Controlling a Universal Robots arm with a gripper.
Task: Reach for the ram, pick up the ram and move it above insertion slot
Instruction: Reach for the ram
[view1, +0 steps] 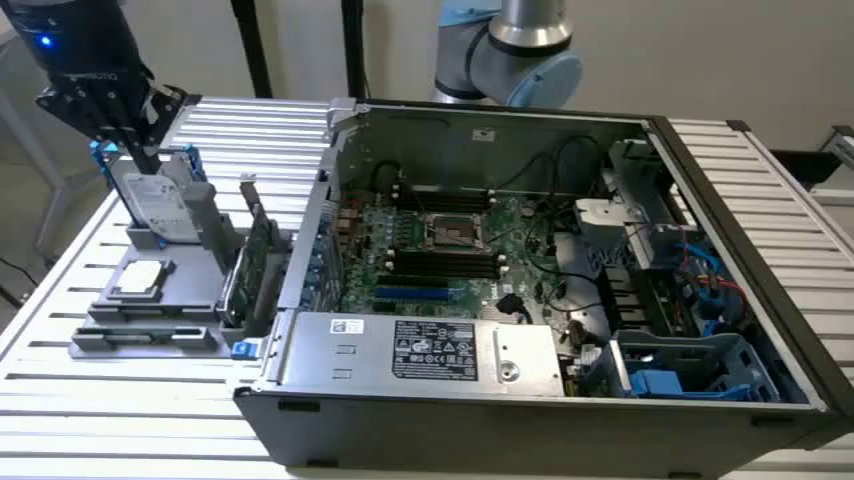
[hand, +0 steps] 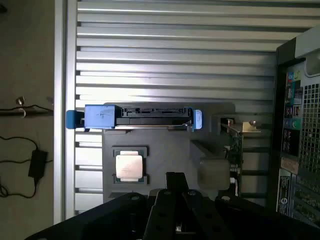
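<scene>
My gripper (view1: 134, 152) hangs at the exterior view's left, just above the silver hard drive (view1: 156, 205) that stands in a grey holder (view1: 187, 270). Its tips look shut with nothing between them; in the wrist view the gripper (hand: 176, 176) is a dark wedge over the holder (hand: 165, 145). The ram (view1: 140, 333) appears as a thin dark stick on edge in the holder's front slot, well below and in front of the gripper. The gripper body hides it in the wrist view. Black memory slots (view1: 447, 262) lie on the motherboard beside the processor socket (view1: 451, 232).
The open computer case (view1: 534, 400) takes up the middle and right. In the holder, a square processor chip (view1: 140, 280) lies flat and a green expansion card (view1: 254, 262) stands beside the case wall. The blue-ended drive caddy (hand: 145, 117) and chip (hand: 129, 166) lie ahead in the wrist view.
</scene>
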